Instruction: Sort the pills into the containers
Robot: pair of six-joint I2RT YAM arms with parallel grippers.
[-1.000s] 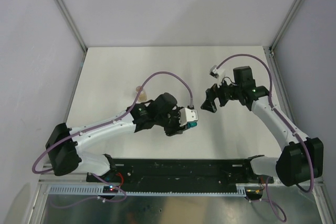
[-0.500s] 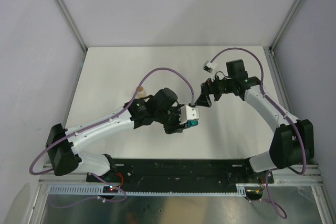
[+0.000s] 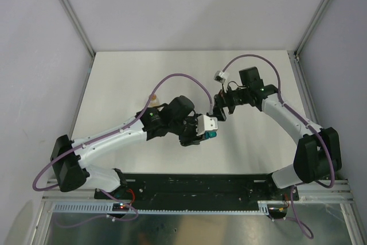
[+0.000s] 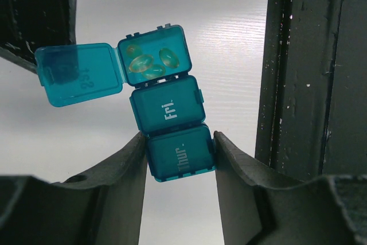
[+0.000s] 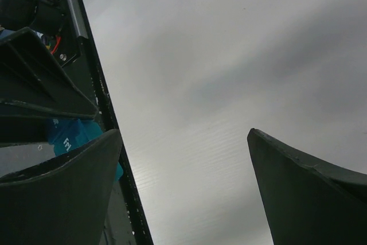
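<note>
Left jaws clamp the Thur. end of the containers [image 4: 166,104] over the worktop [image 3: 126,78]. In the left wrist view the long axis runs 6 to 12 o'clock, with the open compartment at 12 holding pills [image 4: 143,61] and its lid [image 4: 80,76] swung to 9. Right jaws wide, empty, at 1 o'clock nearby.
</note>
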